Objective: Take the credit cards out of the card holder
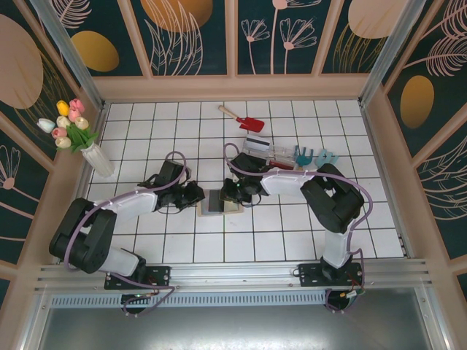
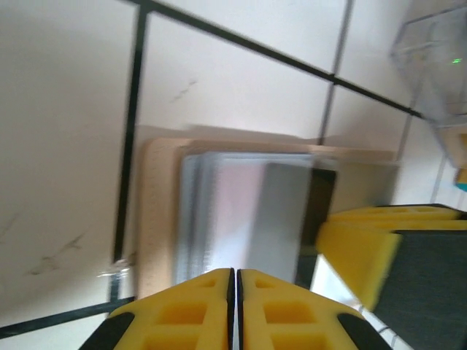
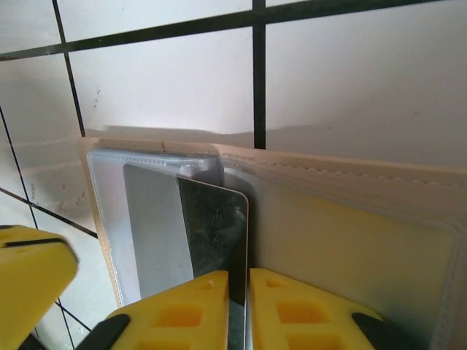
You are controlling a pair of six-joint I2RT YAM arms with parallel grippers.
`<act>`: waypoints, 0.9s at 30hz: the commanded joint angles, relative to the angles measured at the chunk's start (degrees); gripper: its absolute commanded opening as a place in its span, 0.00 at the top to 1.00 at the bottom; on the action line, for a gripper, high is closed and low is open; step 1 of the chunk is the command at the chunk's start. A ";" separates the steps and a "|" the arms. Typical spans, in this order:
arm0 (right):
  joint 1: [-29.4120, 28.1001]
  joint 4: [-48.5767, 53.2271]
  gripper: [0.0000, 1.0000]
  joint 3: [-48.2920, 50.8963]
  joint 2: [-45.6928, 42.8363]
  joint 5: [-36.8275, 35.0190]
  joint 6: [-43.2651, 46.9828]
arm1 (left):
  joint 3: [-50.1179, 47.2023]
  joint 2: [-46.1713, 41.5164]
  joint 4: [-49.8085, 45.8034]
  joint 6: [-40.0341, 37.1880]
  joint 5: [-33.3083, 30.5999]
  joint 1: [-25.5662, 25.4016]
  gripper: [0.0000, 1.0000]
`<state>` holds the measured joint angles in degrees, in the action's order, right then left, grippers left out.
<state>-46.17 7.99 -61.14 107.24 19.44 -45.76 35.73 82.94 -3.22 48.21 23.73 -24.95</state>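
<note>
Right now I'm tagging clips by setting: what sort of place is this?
Likely a staged robot test booth: white tiled tabletop, floral-print wall panels around it, a vase of tulips.

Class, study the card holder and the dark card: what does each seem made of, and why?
Card holder: probably matte beige faux leather or fabric, judging by its stitched edge; inner pockets look like clear glossy film. Dark card: likely stiff smooth plastic, with a rounded corner.
</note>
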 commanded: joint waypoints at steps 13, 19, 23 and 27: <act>1.61 -1.35 0.75 1.70 0.18 4.29 -0.39 | 2.34 7.03 2.21 0.25 2.46 -2.25 0.90; 1.70 -2.33 0.77 1.33 1.06 7.02 1.15 | 1.28 7.23 -1.97 -0.63 -2.88 -2.56 0.90; 1.71 -2.33 0.78 0.88 1.70 7.53 1.50 | -0.71 7.37 -1.52 -0.43 -3.31 -2.72 0.91; 1.70 -1.91 0.78 0.42 2.34 7.56 1.51 | -1.52 7.59 -1.61 -0.48 -4.11 -3.00 0.91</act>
<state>-44.66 6.22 -60.64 108.42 25.58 -45.30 36.73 89.49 -0.34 48.21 23.90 -27.57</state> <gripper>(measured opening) 0.223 0.097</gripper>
